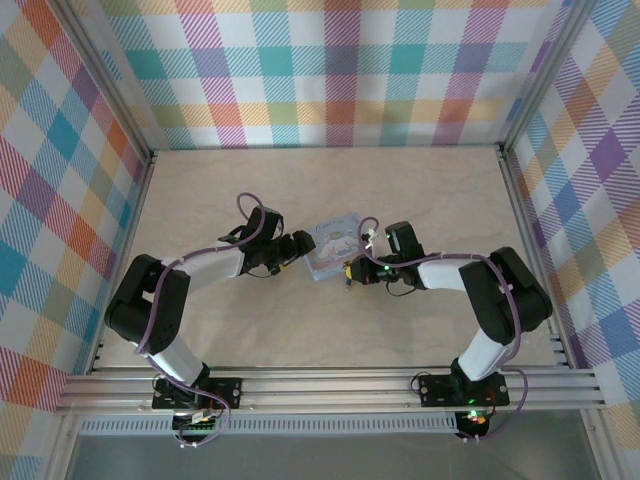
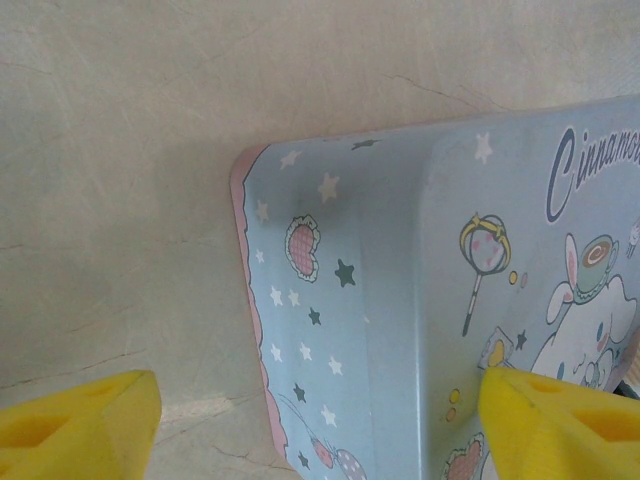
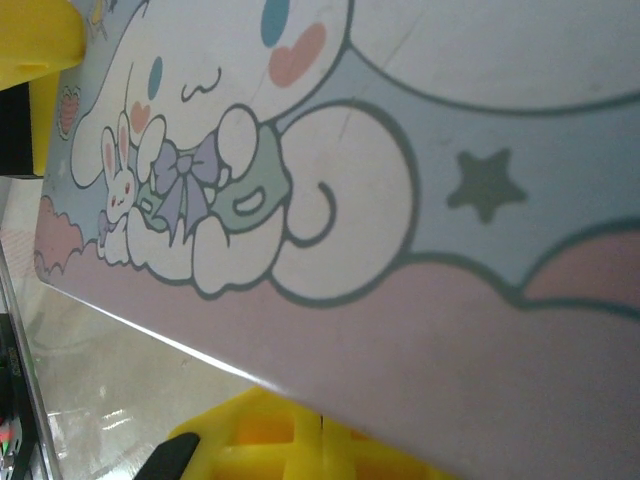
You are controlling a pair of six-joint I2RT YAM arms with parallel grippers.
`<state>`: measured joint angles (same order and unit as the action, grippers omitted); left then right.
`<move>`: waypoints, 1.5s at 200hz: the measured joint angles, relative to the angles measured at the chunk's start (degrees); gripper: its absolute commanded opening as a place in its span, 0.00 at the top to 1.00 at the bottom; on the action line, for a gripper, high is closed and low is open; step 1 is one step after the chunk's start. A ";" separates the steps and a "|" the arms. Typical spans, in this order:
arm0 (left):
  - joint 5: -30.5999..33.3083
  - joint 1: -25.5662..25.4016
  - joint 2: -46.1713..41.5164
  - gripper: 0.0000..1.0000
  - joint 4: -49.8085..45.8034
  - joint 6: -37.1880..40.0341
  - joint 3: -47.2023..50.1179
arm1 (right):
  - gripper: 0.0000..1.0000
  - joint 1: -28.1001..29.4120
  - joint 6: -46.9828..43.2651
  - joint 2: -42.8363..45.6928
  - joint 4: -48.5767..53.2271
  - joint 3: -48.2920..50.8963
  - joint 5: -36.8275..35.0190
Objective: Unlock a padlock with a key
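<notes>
1. Where the left arm (image 1: 190, 275) bends in from the side, bare table (image 1: 200, 190) runs open to the checked wall (image 1: 60, 200) and the far edge.
2. The left claw (image 2: 318, 400) is open, its yellow fingers (image 2: 70, 425) wide apart. One is over bare table and the other over the lid, astride the rounded corner of the tin (image 2: 400, 300).
3. The tin (image 1: 335, 243) sits mid-table, skewed to the table's edges, with clear wood beyond its far side.
4. Where the padlock is, I cannot tell.
5. The right claw (image 3: 320, 432) is closed, its fingers just beside the tin's pink edge.
6. Right of that arm (image 1: 500, 290), open table reaches the wall.
</notes>
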<state>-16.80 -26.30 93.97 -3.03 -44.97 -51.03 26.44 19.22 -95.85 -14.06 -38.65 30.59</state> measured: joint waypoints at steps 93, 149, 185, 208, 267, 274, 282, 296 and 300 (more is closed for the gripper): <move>0.87 0.00 -0.76 0.18 -0.02 -0.02 0.63 | 1.00 -0.98 6.67 1.46 -4.72 2.78 -0.39; 1.07 0.00 -0.79 0.18 0.02 -0.02 0.66 | 1.00 -0.98 13.75 1.44 -7.89 3.76 -0.68; 1.11 0.00 -0.79 0.18 0.02 -0.02 0.66 | 1.00 -0.98 16.94 1.40 -9.79 4.31 -1.29; 1.40 0.00 -0.79 0.18 0.04 -0.02 0.66 | 1.00 -0.98 19.85 1.38 -11.19 4.63 -1.66; 1.49 0.00 -0.79 0.18 0.11 -0.02 0.66 | 1.00 -1.03 26.99 0.96 -14.21 5.35 -3.02; 1.49 0.00 -0.79 0.18 0.11 -0.02 0.66 | 1.00 -1.03 27.67 0.96 -14.34 5.35 -3.23; 1.49 0.00 -0.79 0.18 0.11 -0.02 0.66 | 1.00 -1.03 28.39 0.96 -14.43 5.35 -3.45; 1.49 0.00 -0.79 0.18 0.11 -0.02 0.66 | 1.00 -1.03 29.49 0.96 -14.67 5.35 -4.04; 1.49 0.00 -0.79 0.18 0.11 -0.02 0.66 | 1.00 -1.03 29.66 0.96 -14.69 5.35 -4.17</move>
<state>-15.31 -26.30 93.19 -2.92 -44.99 -50.37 25.41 48.88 -94.89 -28.75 -33.30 26.41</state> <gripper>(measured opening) 0.823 0.066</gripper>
